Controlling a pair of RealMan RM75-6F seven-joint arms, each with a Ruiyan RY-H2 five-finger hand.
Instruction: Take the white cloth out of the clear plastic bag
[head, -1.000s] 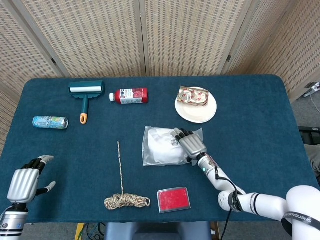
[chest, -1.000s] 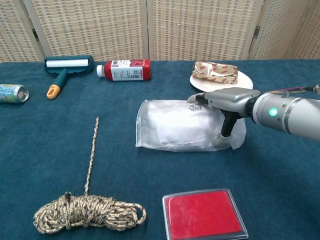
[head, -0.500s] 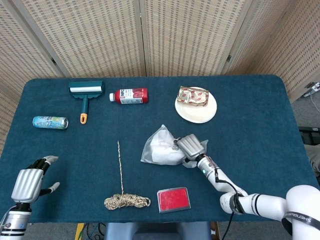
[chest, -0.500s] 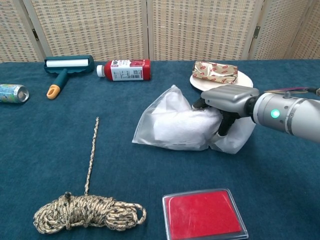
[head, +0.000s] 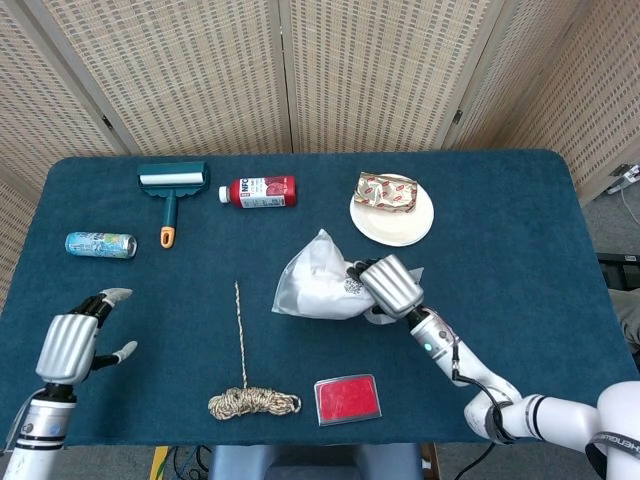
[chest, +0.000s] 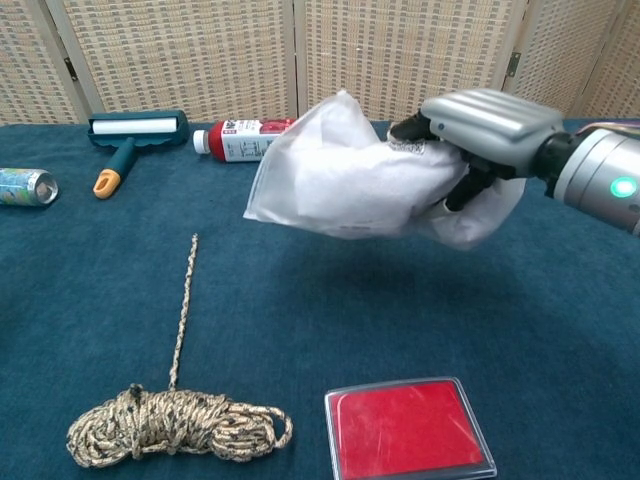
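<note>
The right hand (chest: 480, 125) has lifted the clear plastic bag (chest: 350, 175) off the worktop (head: 520, 230), gripping one end; the white cloth (head: 325, 285) seemingly remains inside. The left hand (head: 70, 345) hovers empty, fingers apart, ready to assist.

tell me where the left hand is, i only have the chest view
Observer: The left hand is over the near left corner of the table, fingers apart, holding nothing, well apart from the clear plastic bag.
Operator: anything behind the bag, it blocks my view
Observer: Yes, a white plate with a wrapped snack on it sits beyond the right hand.
</note>
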